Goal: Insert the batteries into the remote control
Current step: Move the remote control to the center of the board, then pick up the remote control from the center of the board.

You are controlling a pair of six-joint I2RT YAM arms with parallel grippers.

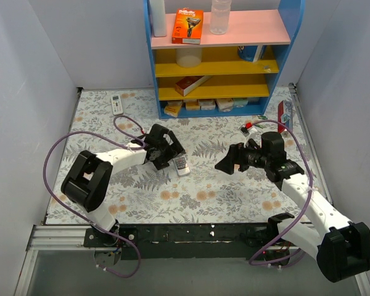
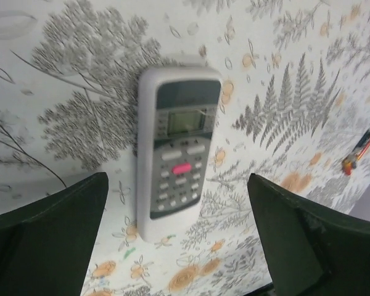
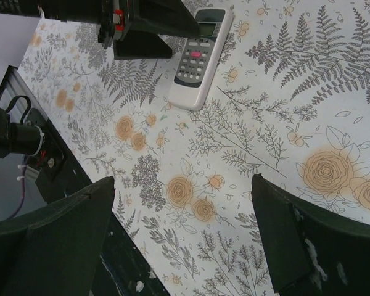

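The remote control (image 1: 181,164) (image 2: 176,148) (image 3: 200,55) is a white bar lying face up on the flowered cloth, showing a grey panel with a display and a pink button. My left gripper (image 1: 171,154) (image 2: 177,185) hovers over its far end, open, one finger on each side and apart from it. Small green batteries (image 1: 251,126) (image 2: 356,155) lie at the back right, by the shelf. My right gripper (image 1: 226,164) (image 3: 182,185) stands open over bare cloth to the right of the remote control, holding nothing.
A smaller white remote (image 1: 117,103) lies at the back left. A blue shelf unit (image 1: 219,61) with boxes and bottles stands at the back. A red and blue item (image 1: 283,113) sits by its right foot. Grey walls close both sides.
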